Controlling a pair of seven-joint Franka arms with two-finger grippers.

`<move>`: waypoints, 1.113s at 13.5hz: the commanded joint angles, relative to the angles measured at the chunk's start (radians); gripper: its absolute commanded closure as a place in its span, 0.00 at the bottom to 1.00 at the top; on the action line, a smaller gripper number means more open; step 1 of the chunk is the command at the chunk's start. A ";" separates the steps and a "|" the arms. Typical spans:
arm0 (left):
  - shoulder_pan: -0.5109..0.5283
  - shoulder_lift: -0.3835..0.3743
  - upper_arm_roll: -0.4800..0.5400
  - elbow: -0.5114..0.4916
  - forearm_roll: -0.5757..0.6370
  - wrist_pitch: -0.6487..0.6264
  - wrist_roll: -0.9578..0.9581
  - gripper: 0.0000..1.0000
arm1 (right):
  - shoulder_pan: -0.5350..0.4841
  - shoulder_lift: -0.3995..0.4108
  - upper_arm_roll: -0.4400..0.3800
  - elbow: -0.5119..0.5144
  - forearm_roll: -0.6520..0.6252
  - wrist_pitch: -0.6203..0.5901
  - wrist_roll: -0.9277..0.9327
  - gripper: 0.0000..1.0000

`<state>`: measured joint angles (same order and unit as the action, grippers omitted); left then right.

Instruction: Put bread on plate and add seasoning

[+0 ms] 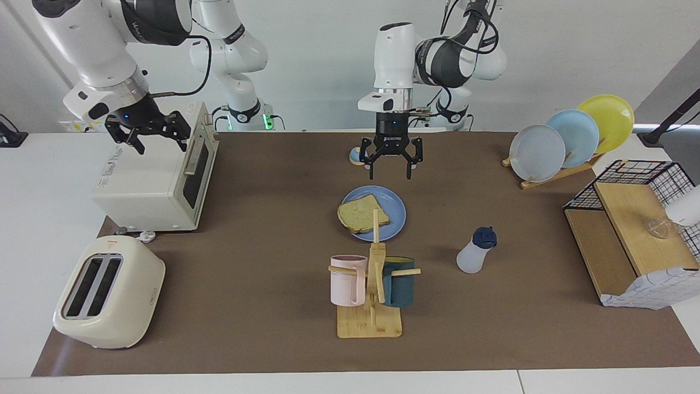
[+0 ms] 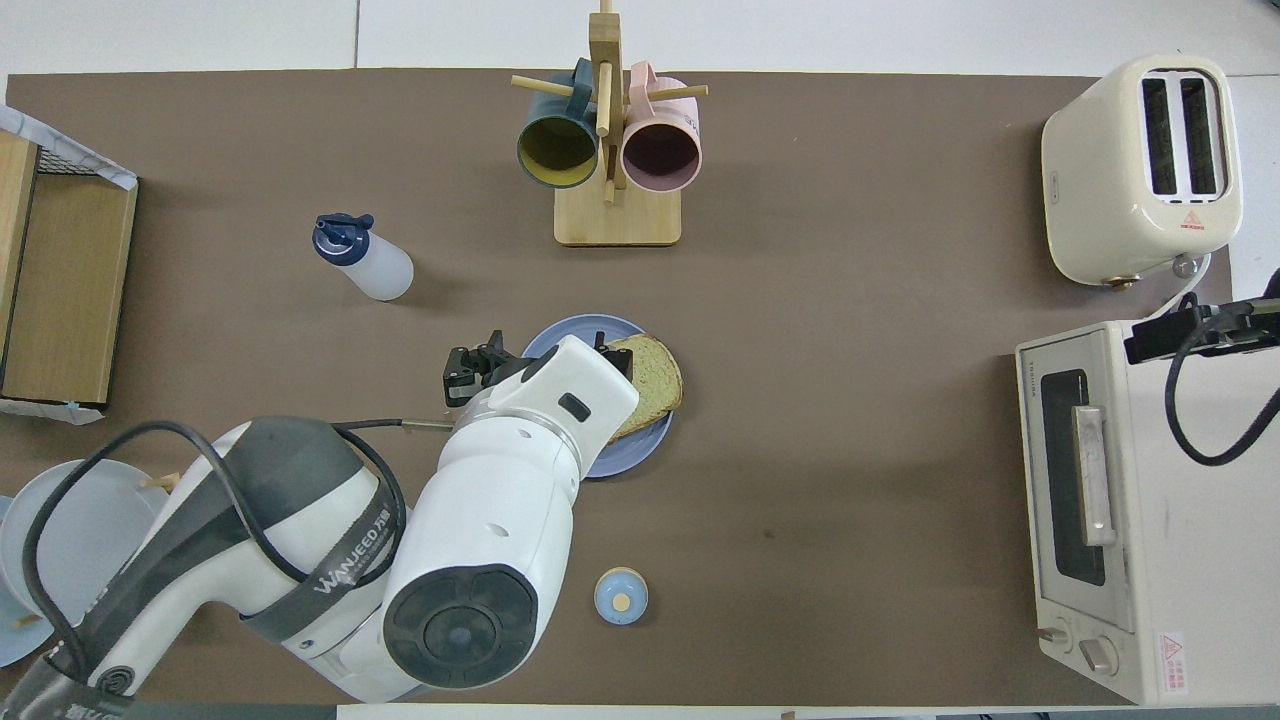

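Note:
A tan, speckled slice of bread (image 1: 362, 213) (image 2: 655, 375) lies on the round blue plate (image 1: 395, 218) (image 2: 625, 455) in the middle of the brown mat. My left gripper (image 1: 390, 174) hangs open over the plate, clear of the bread, with nothing between its fingers. The seasoning (image 1: 476, 251) (image 2: 365, 260), a translucent white bottle with a navy cap, stands on the mat toward the left arm's end, farther from the robots than the plate. My right gripper (image 1: 161, 146) is open and empty in the air over the toaster oven (image 1: 158, 175).
A wooden mug rack (image 1: 372, 284) with a pink and a teal mug stands just farther out than the plate. A cream toaster (image 1: 109, 290) sits at the right arm's end. A rack of plates (image 1: 569, 137) and a wire-and-wood shelf (image 1: 629, 230) occupy the left arm's end. A small blue dome (image 2: 620, 595) sits near the robots.

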<state>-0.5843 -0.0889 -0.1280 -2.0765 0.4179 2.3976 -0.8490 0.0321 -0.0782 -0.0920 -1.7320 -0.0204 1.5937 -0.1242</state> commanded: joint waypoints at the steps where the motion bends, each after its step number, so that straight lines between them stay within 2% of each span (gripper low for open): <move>1: -0.003 0.004 0.019 0.105 -0.122 -0.130 0.168 0.00 | -0.011 -0.002 0.006 0.000 0.004 -0.009 0.011 0.00; 4: 0.032 0.000 0.024 0.141 -0.136 -0.207 0.243 0.00 | -0.011 -0.002 0.008 0.000 0.004 -0.009 0.012 0.00; 9: 0.178 -0.003 0.024 0.245 -0.270 -0.398 0.520 0.00 | -0.011 -0.002 0.006 0.000 0.004 -0.009 0.012 0.00; 15: 0.401 -0.015 0.024 0.248 -0.367 -0.494 0.844 0.00 | -0.011 -0.002 0.006 0.000 0.004 -0.009 0.012 0.00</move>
<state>-0.2525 -0.0924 -0.0937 -1.8372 0.0916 1.9534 -0.1119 0.0321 -0.0782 -0.0920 -1.7320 -0.0204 1.5937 -0.1242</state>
